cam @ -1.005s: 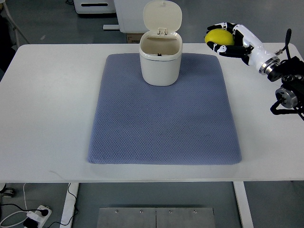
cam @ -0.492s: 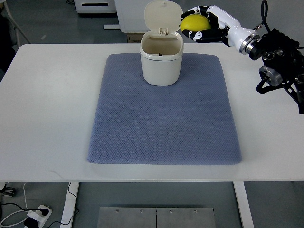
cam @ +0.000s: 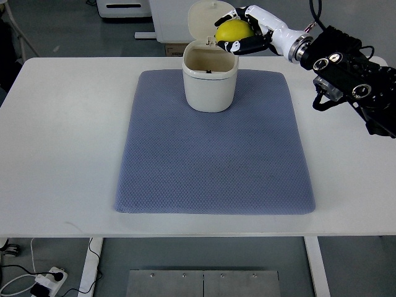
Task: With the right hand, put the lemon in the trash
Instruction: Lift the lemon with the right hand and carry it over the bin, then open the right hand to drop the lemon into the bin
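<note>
A yellow lemon (cam: 234,30) is held in my right hand (cam: 242,31), whose fingers are curled around it. The hand is raised at the right rim of a cream trash bin (cam: 210,83), partly in front of the bin's flipped-up lid (cam: 207,20). The bin stands open at the far middle of a blue-grey mat (cam: 213,148). The right arm (cam: 346,68) comes in from the right edge. The left arm does not show.
The mat lies on a white table (cam: 62,142). Beyond the table's far edge stand white furniture and a cardboard box (cam: 172,49). A power strip (cam: 49,279) lies on the floor at the lower left.
My right hand has carried the lemon leftward, from over the table's far right to the bin's right rim. The arm has swung in over the table with it.
</note>
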### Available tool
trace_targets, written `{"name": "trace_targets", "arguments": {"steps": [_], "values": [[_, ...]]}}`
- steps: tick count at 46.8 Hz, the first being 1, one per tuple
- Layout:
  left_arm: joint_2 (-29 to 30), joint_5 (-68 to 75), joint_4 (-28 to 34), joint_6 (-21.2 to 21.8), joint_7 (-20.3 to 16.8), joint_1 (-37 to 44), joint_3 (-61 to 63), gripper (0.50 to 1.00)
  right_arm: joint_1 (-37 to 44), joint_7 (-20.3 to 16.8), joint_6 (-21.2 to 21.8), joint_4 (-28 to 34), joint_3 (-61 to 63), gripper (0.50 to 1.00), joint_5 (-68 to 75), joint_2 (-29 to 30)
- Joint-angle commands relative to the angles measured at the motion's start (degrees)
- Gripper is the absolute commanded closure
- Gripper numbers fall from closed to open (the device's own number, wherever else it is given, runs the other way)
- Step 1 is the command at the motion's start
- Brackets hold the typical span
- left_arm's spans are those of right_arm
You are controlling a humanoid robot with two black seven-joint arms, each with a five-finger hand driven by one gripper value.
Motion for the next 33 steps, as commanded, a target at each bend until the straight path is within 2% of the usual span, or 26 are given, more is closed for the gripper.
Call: {"name": "trace_targets", "arguments": {"steps": [1,15,33], "values": [[0.0,0.0,0.0,0.0,0.0,0.0,0.0,0.5,0.6,-0.6,-0.3,-1.8,-0.8,1.0,-0.1,1.8],[0.0,0.0,0.0,0.0,0.0,0.0,0.0,0.5,0.9,-1.7,-2.0,-5.9,-4.3,1.0,-0.1,6.1],[0.0,0.0,0.0,0.0,0.0,0.0,0.0,0.5,0.7,-2.9,-4.8,-7.7,-4.7,1.0,-0.1,6.2]]}}
